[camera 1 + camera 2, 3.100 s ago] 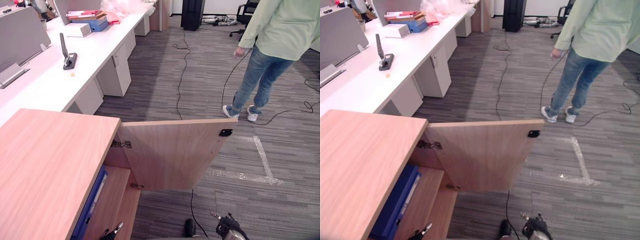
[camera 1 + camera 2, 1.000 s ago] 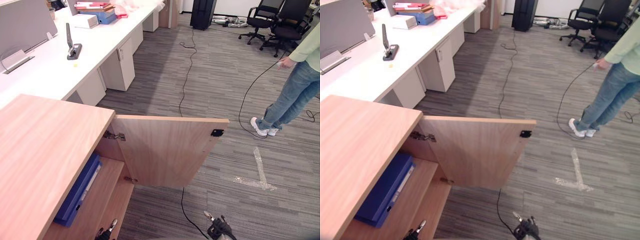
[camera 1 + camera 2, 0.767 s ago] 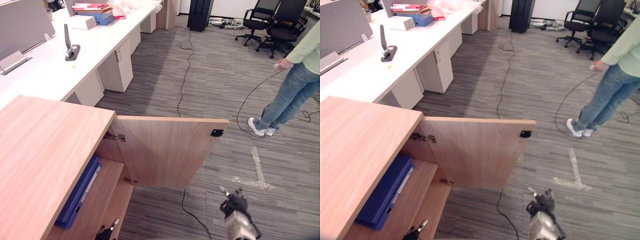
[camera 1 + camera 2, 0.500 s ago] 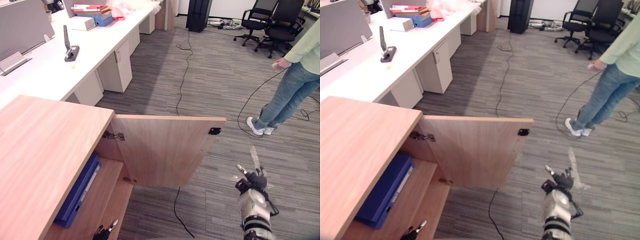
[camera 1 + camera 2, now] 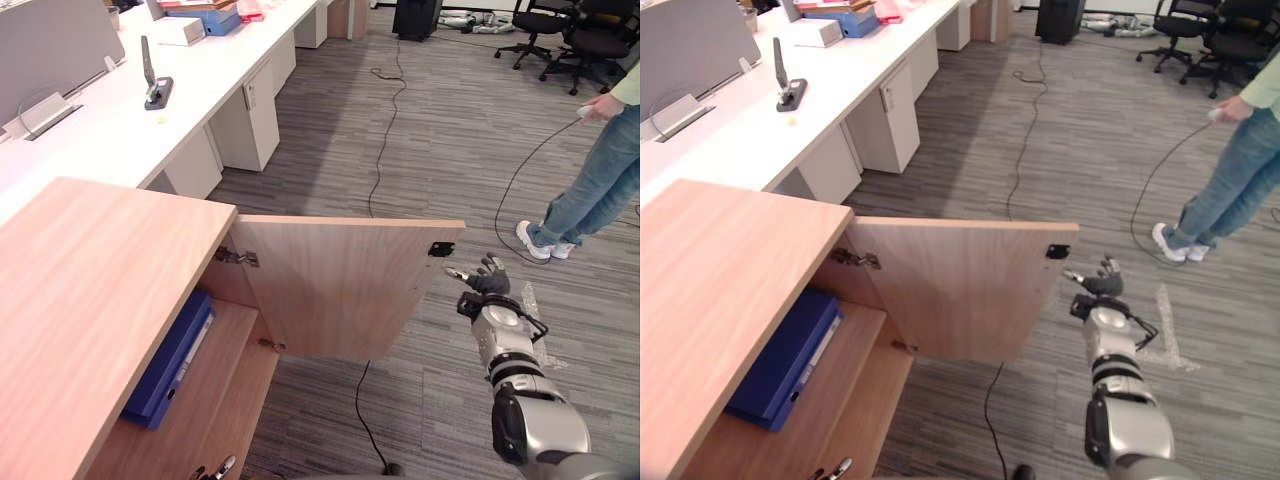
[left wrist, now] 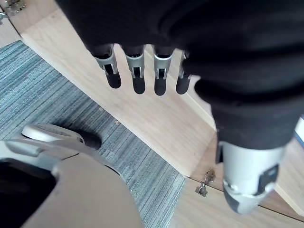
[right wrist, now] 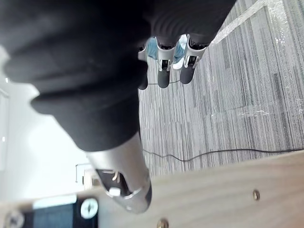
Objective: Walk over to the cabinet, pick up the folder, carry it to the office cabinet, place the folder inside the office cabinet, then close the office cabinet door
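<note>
The blue folder [image 5: 168, 358] lies flat on a shelf inside the office cabinet [image 5: 80, 300], lower left of the frame; any writing on the pale strip along its edge is too small to read. The cabinet door [image 5: 340, 290] stands open at centre. The right hand [image 5: 488, 283], fingers released and empty, hangs just beside the door's free edge, near a black latch [image 5: 440, 249]. The left hand [image 6: 138, 78], fingers loose and empty, shows at the bottom edge. A person in jeans [image 5: 590, 190] stands upper right, beyond tape [image 5: 533, 305] on the carpet. A white desk [image 5: 110, 140] crosses the upper left.
</note>
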Available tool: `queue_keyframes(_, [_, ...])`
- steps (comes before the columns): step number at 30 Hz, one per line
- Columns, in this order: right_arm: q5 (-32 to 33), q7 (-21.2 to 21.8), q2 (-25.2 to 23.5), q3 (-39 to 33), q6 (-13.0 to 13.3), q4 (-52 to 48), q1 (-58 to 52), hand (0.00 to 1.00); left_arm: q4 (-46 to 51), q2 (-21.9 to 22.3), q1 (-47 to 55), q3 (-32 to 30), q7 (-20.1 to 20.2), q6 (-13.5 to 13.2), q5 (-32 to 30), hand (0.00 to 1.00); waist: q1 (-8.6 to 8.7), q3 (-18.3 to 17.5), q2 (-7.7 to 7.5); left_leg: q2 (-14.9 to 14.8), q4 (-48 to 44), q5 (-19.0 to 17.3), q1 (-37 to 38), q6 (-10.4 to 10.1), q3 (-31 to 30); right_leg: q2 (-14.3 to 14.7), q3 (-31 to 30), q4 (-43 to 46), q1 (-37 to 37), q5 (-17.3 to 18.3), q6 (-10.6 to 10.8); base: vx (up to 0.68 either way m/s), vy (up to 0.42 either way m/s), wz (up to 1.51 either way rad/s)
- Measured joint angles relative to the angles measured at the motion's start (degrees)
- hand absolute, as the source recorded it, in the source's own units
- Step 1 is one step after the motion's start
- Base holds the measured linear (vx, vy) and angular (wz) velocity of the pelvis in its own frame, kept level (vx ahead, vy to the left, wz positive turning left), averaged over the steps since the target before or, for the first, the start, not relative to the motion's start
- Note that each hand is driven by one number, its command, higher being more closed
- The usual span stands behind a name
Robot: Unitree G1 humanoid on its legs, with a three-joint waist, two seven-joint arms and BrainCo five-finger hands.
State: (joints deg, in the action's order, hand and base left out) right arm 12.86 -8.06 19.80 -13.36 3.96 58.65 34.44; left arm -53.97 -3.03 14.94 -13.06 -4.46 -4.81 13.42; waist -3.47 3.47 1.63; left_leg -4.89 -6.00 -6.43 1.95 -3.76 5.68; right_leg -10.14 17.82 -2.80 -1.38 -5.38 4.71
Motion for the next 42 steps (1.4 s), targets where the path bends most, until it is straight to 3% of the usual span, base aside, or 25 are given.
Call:
queue_keyframes(6, [4.2, 2.5, 3.4, 1.7, -0.2, 8.2, 8.7, 0.0, 0.5, -0.1, -0.1, 1.6, 0.5, -0.2, 0.4, 0.0, -0.84, 3.2, 1.23, -0.1, -0.1, 1.0, -1.1, -0.1, -2.6, 0.0, 1.2, 1.4, 0.2, 0.7, -1.1, -0.04, 0.008, 0.2])
queue_keyframes(14, [6.9, 3.9, 4.8, 3.2, -0.6, 11.4, 12.2, 0.0, 0.7, -0.2, -0.1, 2.7, 0.5, -0.4, 0.6, 0.0, -1.1, 4.9, 1.69, -0.1, 1.4, 3.3, -2.1, -0.4, -4.1, 0.0, 1.8, 2.2, 1.4, 0.9, -1.3, -0.08, 0.0, 0.09])
queue_keyframes(18, [8.6, 8.3, 5.3, 12.8, -2.1, 11.3, 13.6, 0.0, 0.8, -0.2, 0.0, 3.0, 0.9, -0.4, 0.6, 0.0, -1.37, 5.2, 1.99, -0.1, 1.8, 3.7, -2.1, -0.4, -5.0, 0.2, 1.9, 2.3, 1.6, 0.8, -1.2, -0.04, -0.004, 0.02])
queue_keyframes(23, [10.9, 10.2, 7.5, 20.0, -2.3, 9.9, 14.0, 0.0, 2.7, -0.6, 0.6, 4.3, 1.9, -0.4, 0.6, 0.0, -1.55, 6.0, 2.03, -0.2, 1.8, 3.7, -2.6, -0.4, -5.0, 0.2, 1.7, 2.3, 2.2, 0.6, -1.0, 0.01, 0.01, -0.02])
queue_keyframes(27, [11.2, 11.5, 9.5, 27.7, -2.3, 6.2, 13.1, 0.0, 3.6, -0.9, 1.2, 5.4, 2.4, -0.4, 0.5, 0.0, -0.88, 6.1, 1.99, -0.3, 1.8, 3.7, -2.4, -0.4, -5.1, 0.4, 1.0, 2.2, 2.4, 0.5, -0.9, 0.05, 0.014, -0.11])
queue_keyframes(36, [12.9, 15.1, 15.5, 40.0, -2.2, -11.9, 3.8, 0.0, 5.2, -1.3, 2.0, 6.5, 3.0, -0.9, -0.3, 0.0, 0.87, 5.9, 1.95, -2.2, 2.9, 3.6, -0.8, -0.8, -4.6, 2.3, -0.7, 1.9, 2.4, 0.5, -0.8, 0.01, -0.002, -0.12])
queue_keyframes(42, [8.1, 20.4, 18.8, 46.4, -2.1, -21.0, -2.8, 0.0, 5.0, -1.4, 2.8, 5.9, 3.6, -0.9, -2.3, 0.0, 1.52, 2.8, 1.69, -4.0, 3.7, 4.1, -0.7, -2.1, -4.6, 4.2, -0.8, 1.2, 2.4, 0.5, -0.9, -0.01, -0.024, -0.06])
